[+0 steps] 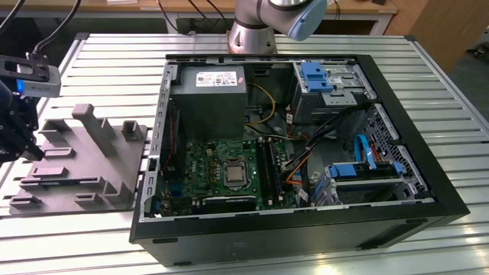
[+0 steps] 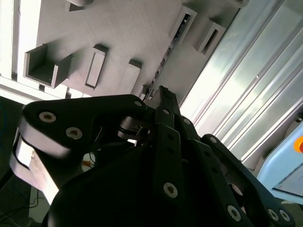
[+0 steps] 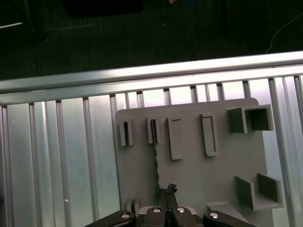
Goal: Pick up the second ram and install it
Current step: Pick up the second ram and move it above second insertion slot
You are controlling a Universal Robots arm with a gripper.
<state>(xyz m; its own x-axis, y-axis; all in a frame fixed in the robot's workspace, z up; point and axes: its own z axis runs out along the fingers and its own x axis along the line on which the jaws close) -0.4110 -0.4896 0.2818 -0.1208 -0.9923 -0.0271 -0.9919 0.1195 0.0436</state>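
The second ram (image 3: 155, 156) is a thin dark stick standing on edge in the grey moulded tray (image 3: 199, 175), held between two small slotted posts. Its chip-lined edge (image 2: 166, 53) runs across the tray (image 2: 118, 33) toward my fingertips. My gripper (image 3: 165, 190) hangs just above the near end of the stick with its fingers drawn together; I see nothing lifted between them. In the exterior view the gripper (image 1: 27, 150) is at the far left, over the left edge of the tray (image 1: 84, 172).
An open black computer case (image 1: 306, 235) lies to the exterior view's right of the tray, with the green motherboard and its long black memory sockets (image 1: 267, 166) inside. The arm's base (image 1: 252, 31) stands behind the case. Everything rests on a ribbed metal table (image 1: 458, 240).
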